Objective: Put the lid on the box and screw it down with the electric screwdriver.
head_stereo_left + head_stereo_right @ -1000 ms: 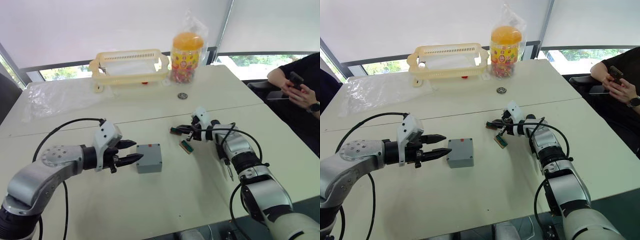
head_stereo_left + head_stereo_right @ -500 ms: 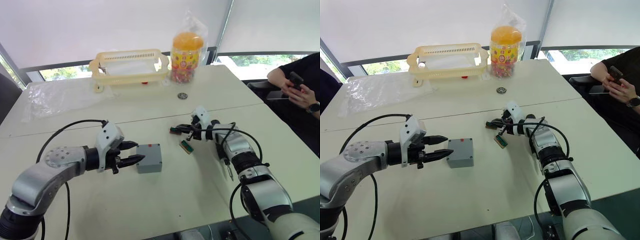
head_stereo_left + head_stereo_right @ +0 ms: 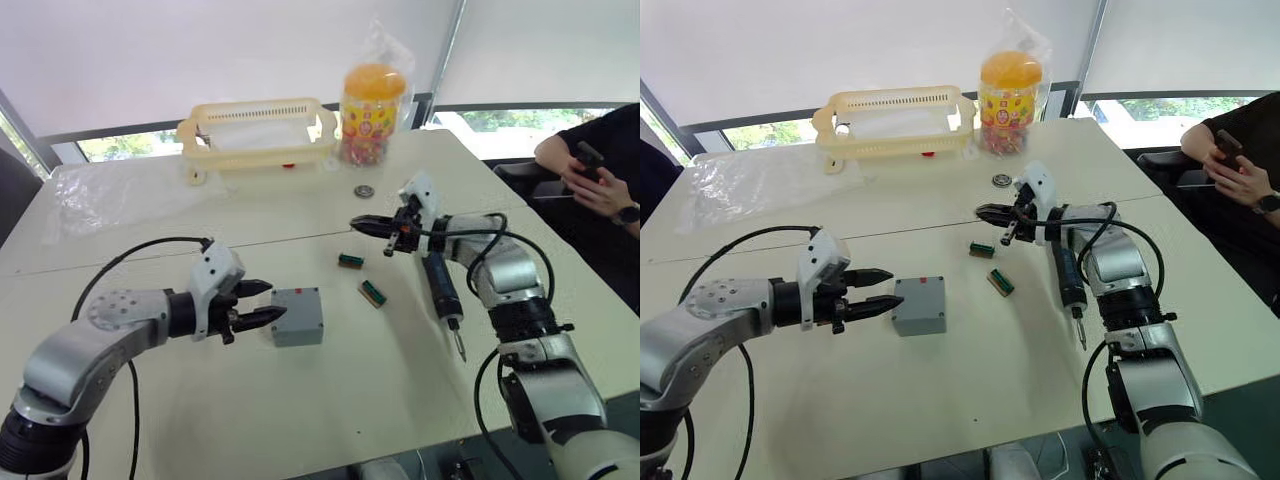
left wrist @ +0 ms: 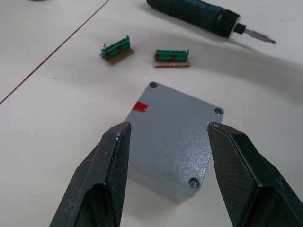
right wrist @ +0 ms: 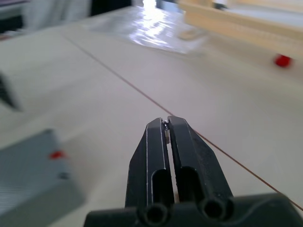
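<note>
The box point(image 3: 298, 316) sits mid-worktop with its lid point(image 4: 177, 130) on, stiff, light, best gripped by its flat sides. Left pincer point(image 3: 263, 304) gapes beside it, empty. Right pincer point(image 3: 372, 225) is pinched on a tiny screw.

The box point(image 4: 173, 142) is grey with a small red mark. The screwdriver point(image 3: 441, 283) is black with a metal bit. Two blocks point(image 4: 172, 56) are green and brown. The basket point(image 3: 258, 131) is pale yellow; the jar point(image 3: 372, 112) has an orange lid.
</note>
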Robot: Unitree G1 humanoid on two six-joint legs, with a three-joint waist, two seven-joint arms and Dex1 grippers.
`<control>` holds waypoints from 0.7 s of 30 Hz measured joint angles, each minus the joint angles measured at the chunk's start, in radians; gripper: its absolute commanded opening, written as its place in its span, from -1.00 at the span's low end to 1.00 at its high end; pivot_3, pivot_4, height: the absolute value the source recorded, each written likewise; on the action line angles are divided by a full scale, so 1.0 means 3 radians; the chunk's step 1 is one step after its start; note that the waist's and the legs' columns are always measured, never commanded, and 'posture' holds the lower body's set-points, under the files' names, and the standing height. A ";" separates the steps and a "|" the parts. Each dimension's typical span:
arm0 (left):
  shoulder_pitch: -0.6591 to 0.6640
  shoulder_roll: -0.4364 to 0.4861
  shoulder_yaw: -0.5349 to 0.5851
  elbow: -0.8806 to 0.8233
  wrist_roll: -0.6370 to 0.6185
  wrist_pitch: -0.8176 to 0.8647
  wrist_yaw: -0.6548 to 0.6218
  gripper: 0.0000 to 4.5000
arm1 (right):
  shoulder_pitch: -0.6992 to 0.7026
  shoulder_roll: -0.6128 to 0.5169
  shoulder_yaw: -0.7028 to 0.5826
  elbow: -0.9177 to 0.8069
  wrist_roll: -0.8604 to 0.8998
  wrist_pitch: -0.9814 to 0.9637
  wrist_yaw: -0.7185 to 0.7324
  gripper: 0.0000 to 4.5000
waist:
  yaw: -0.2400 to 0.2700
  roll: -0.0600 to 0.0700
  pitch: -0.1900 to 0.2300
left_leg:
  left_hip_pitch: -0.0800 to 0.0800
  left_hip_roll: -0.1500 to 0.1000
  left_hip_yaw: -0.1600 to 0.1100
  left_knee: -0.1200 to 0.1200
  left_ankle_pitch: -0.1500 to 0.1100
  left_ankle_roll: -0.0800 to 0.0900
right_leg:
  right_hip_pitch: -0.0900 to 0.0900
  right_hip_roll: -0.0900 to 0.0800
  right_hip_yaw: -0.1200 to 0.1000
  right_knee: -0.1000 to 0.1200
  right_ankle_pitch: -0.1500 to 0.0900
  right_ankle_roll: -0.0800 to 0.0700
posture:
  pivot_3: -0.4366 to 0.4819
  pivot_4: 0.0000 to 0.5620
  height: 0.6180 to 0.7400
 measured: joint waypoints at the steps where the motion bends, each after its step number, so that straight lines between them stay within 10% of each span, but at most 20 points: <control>1: 0.0005 0.0087 0.0013 0.0047 0.0021 -0.0037 -0.0055 0.14 | 0.0093 -0.0002 0.0054 -0.0250 0.0058 0.0149 0.0008 -0.98 | 0.0001 0.0000 0.0000 | 0.0000 0.0000 0.0000 0.0000 0.0000 0.0000 | 0.0000 0.0000 0.0000 0.0001 0.0000 0.0000 | -0.05 -0.47 1.00; 21: 0.0123 0.0228 0.0105 0.0079 0.0041 -0.0137 -0.0150 0.14 | 0.0428 0.0102 0.0564 -0.0438 -0.0033 0.0255 -0.0160 -0.98 | 0.0006 0.0000 0.0000 | -0.0002 -0.0002 0.0003 0.0002 0.0000 0.0000 | -0.0001 -0.0002 0.0001 0.0000 -0.0001 0.0000 | -0.05 -0.47 1.00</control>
